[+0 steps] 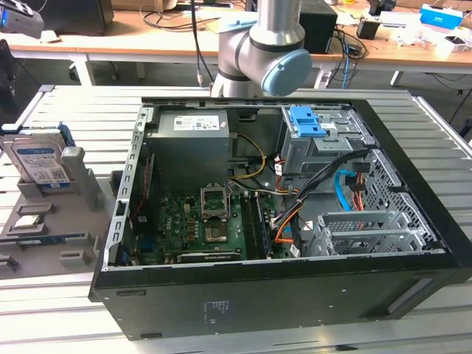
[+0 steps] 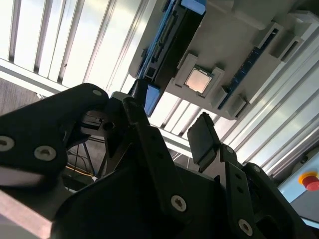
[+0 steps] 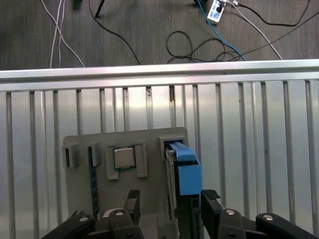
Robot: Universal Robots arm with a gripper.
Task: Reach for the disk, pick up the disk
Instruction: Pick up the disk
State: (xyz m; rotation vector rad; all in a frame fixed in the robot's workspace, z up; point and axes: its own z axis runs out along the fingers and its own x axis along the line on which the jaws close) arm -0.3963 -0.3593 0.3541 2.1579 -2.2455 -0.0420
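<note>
Spread, empty fingers are aimed at the disk, stood edgewise in the grey holder, lined up between them.

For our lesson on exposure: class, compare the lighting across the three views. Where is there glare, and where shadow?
Second wrist view: glare washes out the slatted table, and the open hand is a dark silhouette. First wrist view: even light, the disk plainly lit. Exterior view: the computer case is shadowed inside.
</note>
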